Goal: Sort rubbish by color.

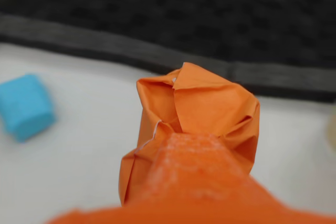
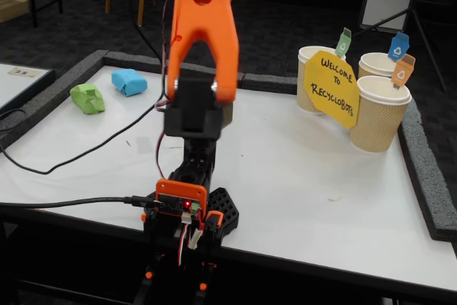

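My jaws pinch the orange wad [image 1: 197, 111] only by its crumpled base, so it could slip loose before the orange-tagged cup [image 2: 377, 113] at two o'clock.

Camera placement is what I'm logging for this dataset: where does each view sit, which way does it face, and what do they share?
Wrist view: rides on the gripper, looking along an orange finger at the orange wad it grips, above the white table.
Fixed view: stands off the table's near edge, behind the arm's base, facing across the table toward the cups; the arm's upper end and gripper are cut off at the top.
Shared: the blue wad and the table's dark foam border.
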Robot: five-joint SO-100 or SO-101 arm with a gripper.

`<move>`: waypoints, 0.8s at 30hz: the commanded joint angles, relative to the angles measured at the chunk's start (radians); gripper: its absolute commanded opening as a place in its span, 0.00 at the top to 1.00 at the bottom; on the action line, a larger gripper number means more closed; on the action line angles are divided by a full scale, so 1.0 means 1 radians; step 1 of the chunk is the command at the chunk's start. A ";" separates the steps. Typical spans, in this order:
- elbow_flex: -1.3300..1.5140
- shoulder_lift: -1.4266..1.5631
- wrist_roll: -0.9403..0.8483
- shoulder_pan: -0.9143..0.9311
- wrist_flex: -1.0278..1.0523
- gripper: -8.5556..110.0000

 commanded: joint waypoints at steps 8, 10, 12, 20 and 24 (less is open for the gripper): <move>-0.051 0.026 0.012 0.281 -0.028 0.93; -0.051 0.026 0.012 0.324 -0.029 0.93; -0.051 0.026 0.011 0.371 -0.034 0.93; -0.060 0.031 0.006 0.532 -0.026 0.93; -0.069 0.034 0.006 0.581 -0.020 0.93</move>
